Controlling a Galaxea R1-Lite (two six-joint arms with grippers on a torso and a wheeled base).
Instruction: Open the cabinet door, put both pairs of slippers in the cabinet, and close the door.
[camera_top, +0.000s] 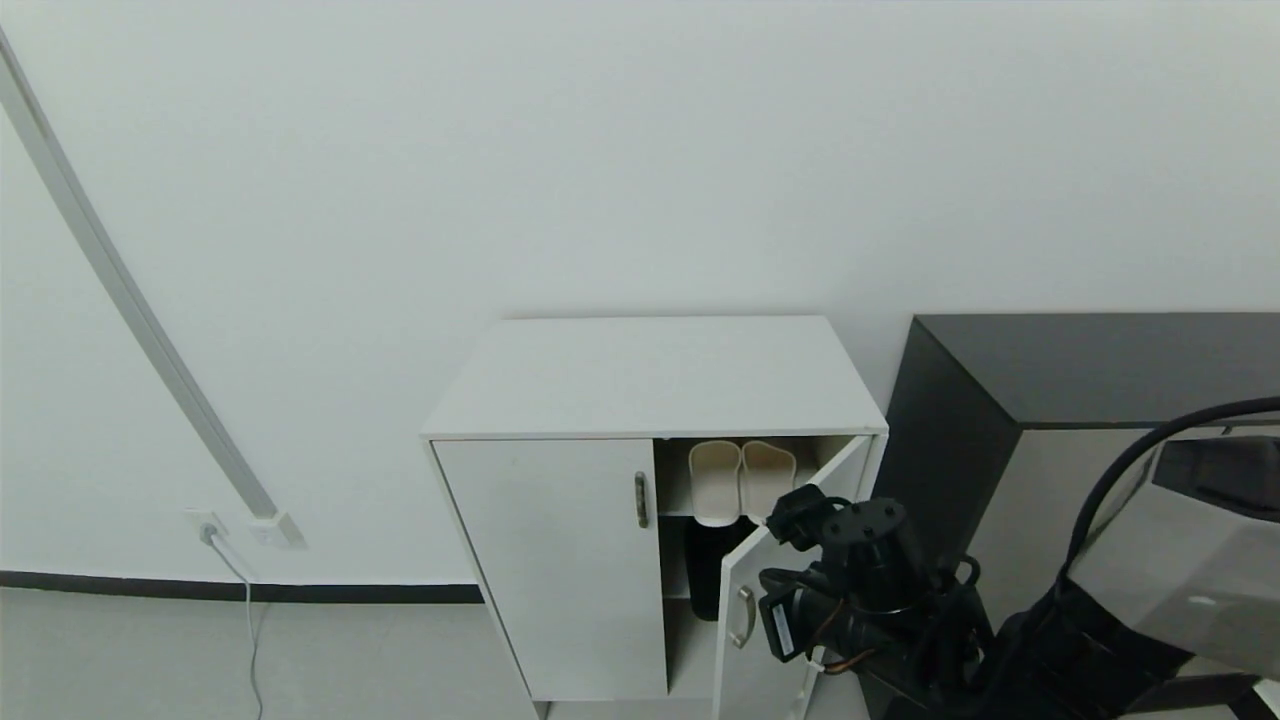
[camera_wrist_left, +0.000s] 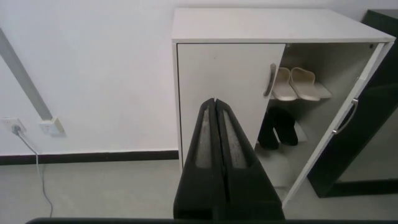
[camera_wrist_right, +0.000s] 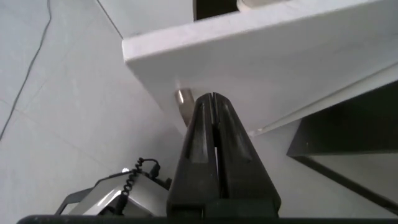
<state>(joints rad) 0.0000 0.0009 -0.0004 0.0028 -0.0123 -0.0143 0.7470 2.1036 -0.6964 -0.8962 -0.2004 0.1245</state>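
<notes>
The white cabinet (camera_top: 650, 375) stands against the wall, its left door (camera_top: 550, 560) shut and its right door (camera_top: 760, 640) swung out towards the robot. The beige slippers (camera_top: 740, 478) lie side by side on the top shelf, and the black slippers (camera_wrist_left: 278, 127) sit on the shelf below.

The right hand (camera_wrist_right: 213, 96) has its fingers pressed together around nothing. Its tip is just beside the open door's free edge, near the metal handle (camera_wrist_right: 182, 99); whether it touches is unclear. The left hand (camera_wrist_left: 215, 102) is likewise narrowed to a slit and empty, held well apart from the shut door.

A small white label (camera_top: 778, 625) on the right arm carries print too small to read.

The open door's hinge side sits near a black unit (camera_top: 1090, 365). Left of the cabinet, a cable (camera_top: 250, 620) hangs from a wall socket (camera_top: 205, 525) to the floor (camera_top: 130, 660).
</notes>
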